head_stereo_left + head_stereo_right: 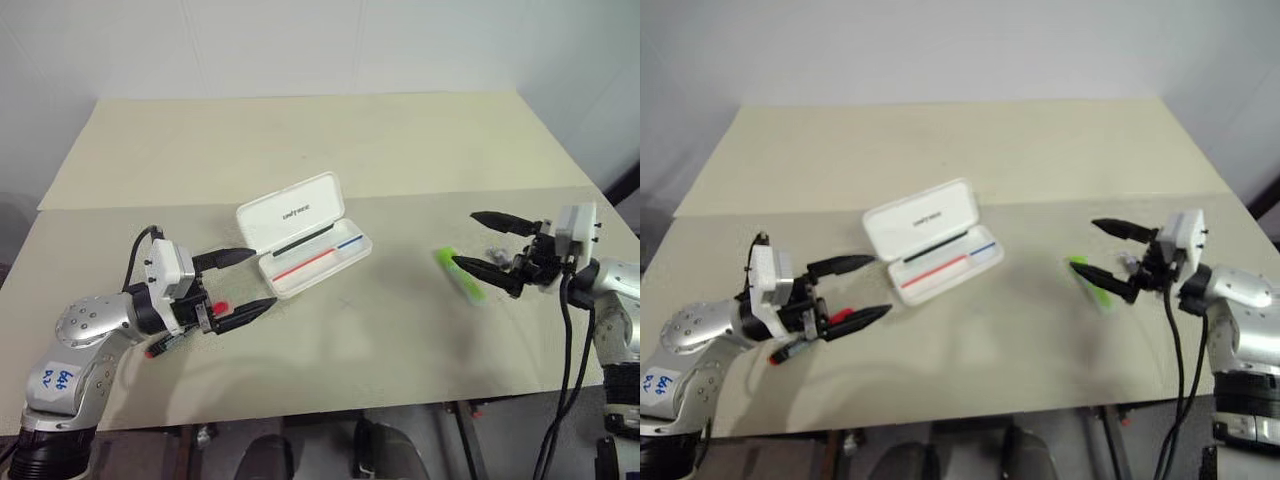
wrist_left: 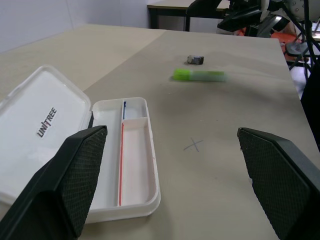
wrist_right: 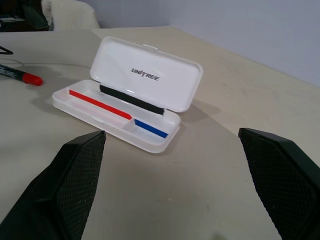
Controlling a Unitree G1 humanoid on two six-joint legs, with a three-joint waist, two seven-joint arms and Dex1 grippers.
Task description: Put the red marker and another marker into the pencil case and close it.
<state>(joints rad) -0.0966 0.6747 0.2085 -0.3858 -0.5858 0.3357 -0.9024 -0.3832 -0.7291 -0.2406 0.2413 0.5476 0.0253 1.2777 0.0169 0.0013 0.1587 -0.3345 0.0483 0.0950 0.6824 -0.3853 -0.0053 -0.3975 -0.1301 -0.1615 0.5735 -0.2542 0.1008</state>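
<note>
Pencil case [image 1: 305,235] open near mid-table [image 1: 400,150], lid raised and tilted back, small dark lettering on its inner face, tray divided by thin red, blue and black lines. No marker inside.

Red marker [image 1: 185,335] on the table well to the left of the case, mostly hidden beneath the left gripper [image 1: 248,282]; red tip and part of the dark body visible in the right wrist view [image 3: 22,76]. Left gripper spread wide, level above the table, pointed toward the case, nothing between the fingers.

Lime-green highlighter [image 1: 460,273] flat on the table well to the right of the case, small dark grey clip-like bit [image 2: 195,60] just beside it. Right gripper [image 1: 487,245] also spread wide and unladen, pointed toward the case, lower finger overlapping the highlighter in the head views; contact impossible to tell.

Faint pencilled cross [image 2: 193,145] on the table surface between case and highlighter.
</note>
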